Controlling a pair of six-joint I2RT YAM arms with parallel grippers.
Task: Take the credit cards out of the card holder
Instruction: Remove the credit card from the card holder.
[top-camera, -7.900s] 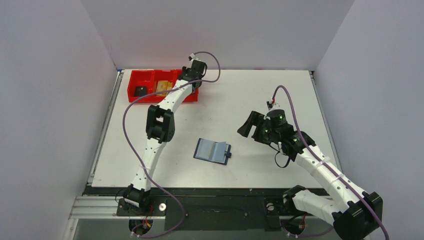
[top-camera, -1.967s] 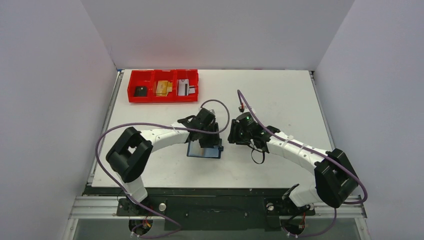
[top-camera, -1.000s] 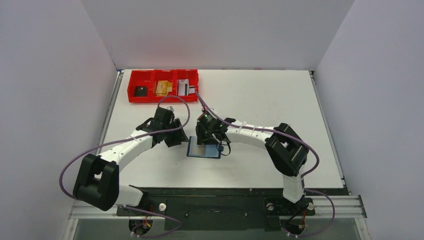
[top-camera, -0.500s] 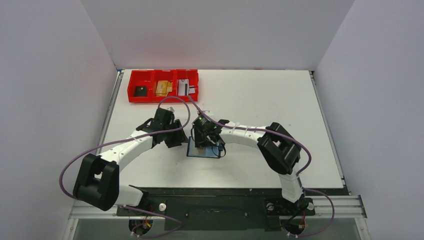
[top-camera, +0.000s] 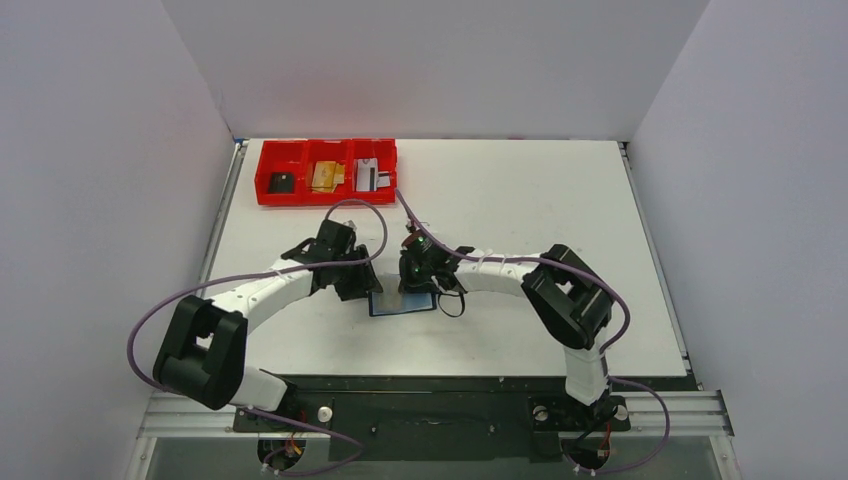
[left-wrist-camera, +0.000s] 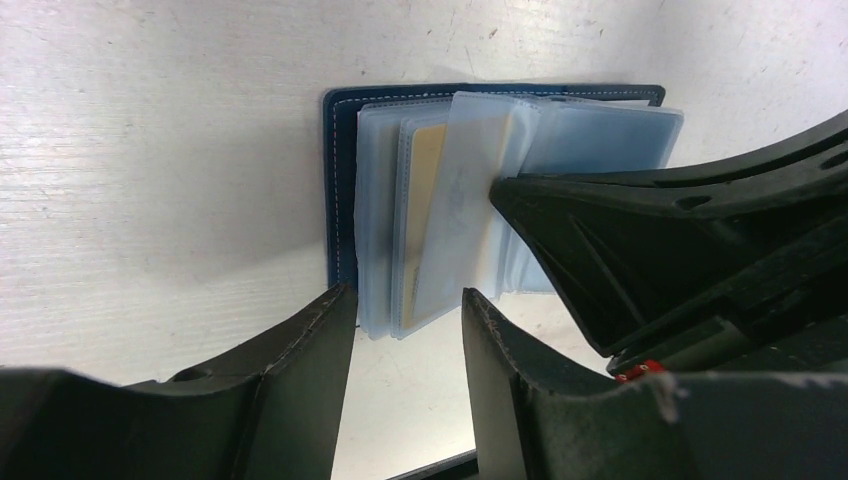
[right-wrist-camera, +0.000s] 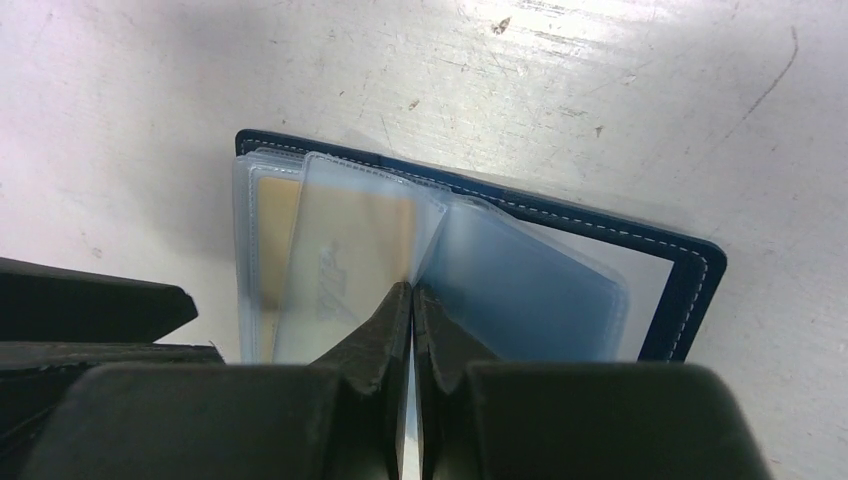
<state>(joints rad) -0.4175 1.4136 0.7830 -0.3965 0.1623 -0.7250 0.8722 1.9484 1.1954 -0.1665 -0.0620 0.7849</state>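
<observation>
Right claw (right-wrist-camera: 412, 290) is closed, fingers pressed flat together. Its tips are down on the open card holder (right-wrist-camera: 690, 290), at the fold where the clear sleeves (right-wrist-camera: 520, 290) meet. Can't tell if a sleeve leaf is pinched between the tips, since the fingers cover that spot.

Left claw (left-wrist-camera: 405, 293) is open with nothing between its fingers. Its tips sit just short of the holder's near edge, close beside the right claw.

From above, both claw heads cover most of the holder. Only a blue strip shows below them, and the fingertips are hidden.

Tan-gold card (right-wrist-camera: 345, 250) sits in a sleeve just left of the right claw's tips in the right wrist view. It is blurred through frosted plastic and the print is unreadable. A tan edge shows behind it; can't tell if that is a second card.

Holder is navy and leather-like, with pale stitching along the rim and rounded corners, lying on the scuffed white table (top-camera: 520, 200). Sleeves are thin, floppy and milky, with one leaf lifted.

Red tray (top-camera: 325, 197) is well beyond both claws. It has three bins, contents too small to name.
</observation>
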